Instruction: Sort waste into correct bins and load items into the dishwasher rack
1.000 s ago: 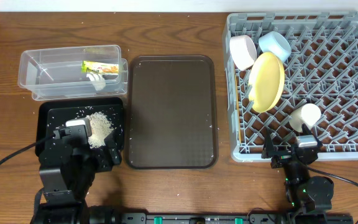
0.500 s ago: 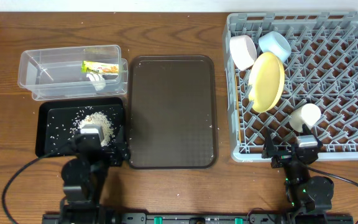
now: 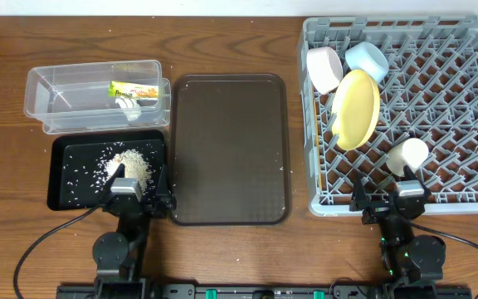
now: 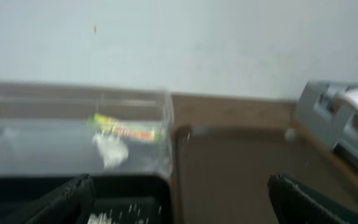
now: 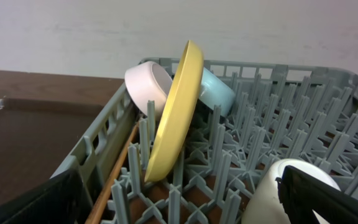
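The grey dishwasher rack holds the yellow plate on edge, the white bowl, the light blue bowl and the pale cup. In the right wrist view the plate, cup and wooden chopsticks show in the rack. The clear tub holds the snack wrapper and paper scrap. Rice lies in the black tray. My left gripper is open and empty at that tray's front edge. My right gripper is open and empty at the rack's front edge.
The dark brown serving tray lies between the black tray and the rack, with a few stray rice grains on it. Both arms are held raised at the table's front edge.
My left arm has come down a little and turned, still at the black tray. The right arm has not moved.
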